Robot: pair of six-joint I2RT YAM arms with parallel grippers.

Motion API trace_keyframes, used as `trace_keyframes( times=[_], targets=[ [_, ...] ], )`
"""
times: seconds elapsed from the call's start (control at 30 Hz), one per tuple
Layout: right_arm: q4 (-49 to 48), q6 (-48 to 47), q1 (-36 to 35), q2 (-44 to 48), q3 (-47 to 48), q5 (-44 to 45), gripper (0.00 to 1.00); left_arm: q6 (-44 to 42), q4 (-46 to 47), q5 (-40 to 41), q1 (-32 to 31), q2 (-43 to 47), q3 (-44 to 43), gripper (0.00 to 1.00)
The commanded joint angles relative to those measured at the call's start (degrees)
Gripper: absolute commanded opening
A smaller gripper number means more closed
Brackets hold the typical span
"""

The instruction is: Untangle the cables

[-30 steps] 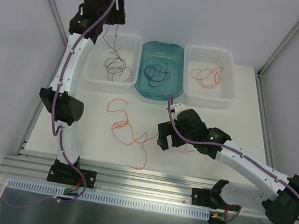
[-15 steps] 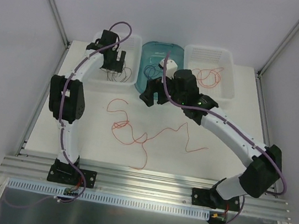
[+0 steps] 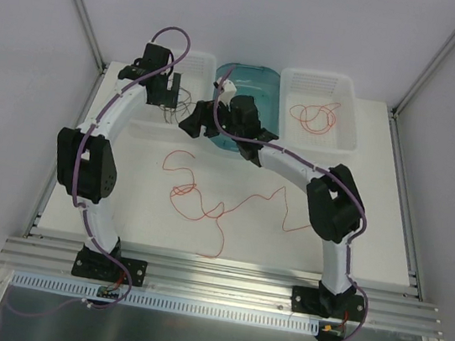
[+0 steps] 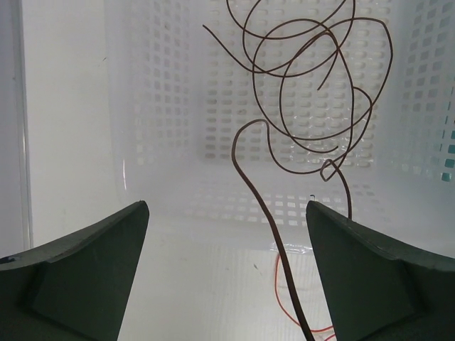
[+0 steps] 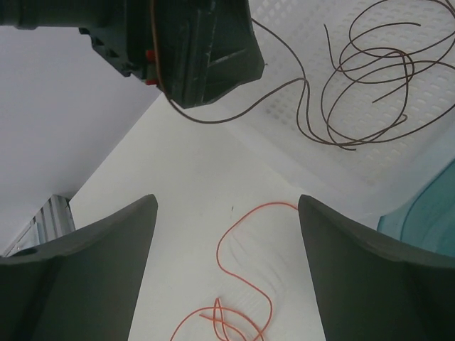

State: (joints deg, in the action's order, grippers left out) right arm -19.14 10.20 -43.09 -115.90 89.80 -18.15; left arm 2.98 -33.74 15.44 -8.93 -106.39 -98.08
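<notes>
Top view high, looking down from behind, both wrist views close, sharing the white basket [image 4: 178, 142]

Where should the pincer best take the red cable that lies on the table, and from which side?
Probably the single stretch of the red cable right of its tangle: it lies flat and alone on the table. Come from straight above, jaws across the strand.
</notes>
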Motion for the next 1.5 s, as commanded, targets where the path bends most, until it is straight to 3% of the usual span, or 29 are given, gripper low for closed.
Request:
trace_keyframes(
  times=[0.0,0.53,0.83,1.13,1.4,1.47],
  targets=[
    [-9.6,3.1,-0.1,-2.4,4.2,-2.3,0.85,2.5,-2.8,0.6,-0.2,2.0,0.4,0.94],
    [-15.8,-3.0,-1.6,-8.6,7.0,-5.5,0.9,7.7,-12.0,2.4,-3.4,0.1,-2.1,0.94],
    [-16.2,-3.0,-3.1,-9.4,5.2,-1.3,0.79,10.3,-15.2,9.3,-4.4,0.6,-3.0,0.93],
    [-16.5,-2.0,-3.2,-10.4,5.7,-1.2,0.5,10.3,-15.8,13.9,-6.1,0.8,-3.1,0.92],
    [-16.5,-2.0,-3.3,-9.9,4.8,-1.3,0.01,8.9,-16.2,18.0,-6.1,0.0,-3.1,0.91],
    [-16.4,-2.0,-3.3,-9.7,4.4,-1.1,0.01,7.7,-16.2,20.4,-6.0,-0.8,-3.4,0.91]
  ],
)
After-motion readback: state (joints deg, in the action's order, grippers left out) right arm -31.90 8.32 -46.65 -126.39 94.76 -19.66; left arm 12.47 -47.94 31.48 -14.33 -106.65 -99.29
